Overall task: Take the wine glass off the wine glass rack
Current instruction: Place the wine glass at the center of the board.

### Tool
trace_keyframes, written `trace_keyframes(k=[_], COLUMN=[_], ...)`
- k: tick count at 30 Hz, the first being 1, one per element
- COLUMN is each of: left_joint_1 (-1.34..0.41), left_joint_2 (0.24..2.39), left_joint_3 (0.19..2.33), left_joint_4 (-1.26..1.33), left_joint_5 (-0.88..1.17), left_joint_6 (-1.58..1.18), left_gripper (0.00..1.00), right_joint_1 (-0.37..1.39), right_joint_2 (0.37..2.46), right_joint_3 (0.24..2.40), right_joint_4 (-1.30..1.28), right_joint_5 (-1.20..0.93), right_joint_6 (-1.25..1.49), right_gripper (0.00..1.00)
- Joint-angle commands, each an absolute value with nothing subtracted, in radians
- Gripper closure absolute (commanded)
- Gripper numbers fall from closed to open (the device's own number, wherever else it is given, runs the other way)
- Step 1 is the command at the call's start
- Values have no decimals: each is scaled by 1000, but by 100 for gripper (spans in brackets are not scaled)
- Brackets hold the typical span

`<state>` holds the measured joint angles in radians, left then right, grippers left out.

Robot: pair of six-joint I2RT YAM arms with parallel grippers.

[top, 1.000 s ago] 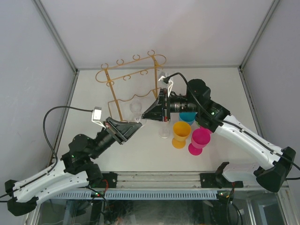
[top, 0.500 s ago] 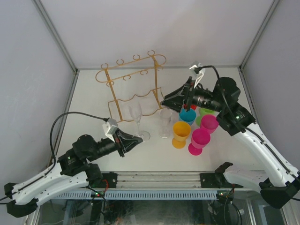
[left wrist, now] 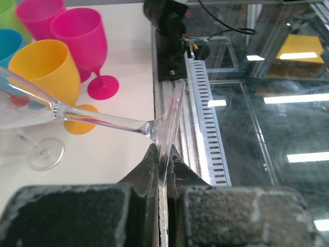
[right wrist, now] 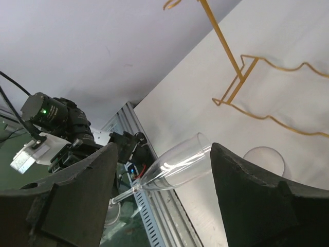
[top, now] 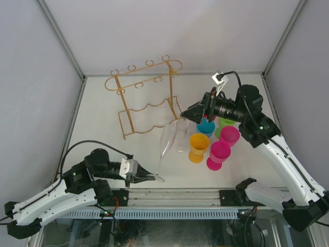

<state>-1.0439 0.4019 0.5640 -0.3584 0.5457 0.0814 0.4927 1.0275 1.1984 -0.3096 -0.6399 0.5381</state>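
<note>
Pinching wine glass [top: 167,138] foot with left gripper [left wrist: 163,154], holding right gripper [top: 184,114] wide; risking slipping, toppling onto yellow goblet [top: 199,144].

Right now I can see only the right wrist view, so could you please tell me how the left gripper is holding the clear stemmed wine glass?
Observer: The left gripper is shut on the round foot of the clear stemmed wine glass, pinching it edge-on. The stem slants away from the fingers.
Operator: Thank you. Does anything hang on the thin gold wire rack?
Observer: No. From above, the top rails of the thin gold wire rack carry nothing.
Operator: And what stands near my right gripper?
Observer: Close to the open right gripper, a yellow plastic goblet and a magenta plastic goblet stand on the table, among other coloured cups.
</note>
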Motion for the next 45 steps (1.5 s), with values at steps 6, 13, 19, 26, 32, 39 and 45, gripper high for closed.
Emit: trace_keyframes(k=[6, 13, 19, 26, 32, 39, 45], left_joint_1=[-1041, -1042, -1040, -1041, -1041, -1041, -1042], left_joint_2=[375, 352, 341, 336, 332, 333, 351], left_joint_3=[594, 618, 618, 633, 643, 639, 644], left_joint_4=[-326, -322, -328, -341, -360, -470, -490], left_joint_5=[712, 729, 747, 747, 726, 606, 533], left_joint_6=[199, 211, 231, 242, 254, 324, 331], left_gripper=[100, 100, 100, 100, 100, 100, 100], right_joint_1=[484, 488, 498, 499, 530, 600, 588], right_joint_2=[1093, 1169, 1212, 1255, 1307, 1313, 1295], right_joint_3=[1203, 1204, 1203, 1219, 1265, 1267, 1268], right_joint_4=[-323, -314, -274, -362, -458, -407, -495], right_joint_5=[-787, -910, -1041, -1068, -1207, -1465, -1384], right_joint_6=[579, 647, 690, 627, 553, 555, 494], right_gripper=[28, 33, 39, 43, 53, 65, 100])
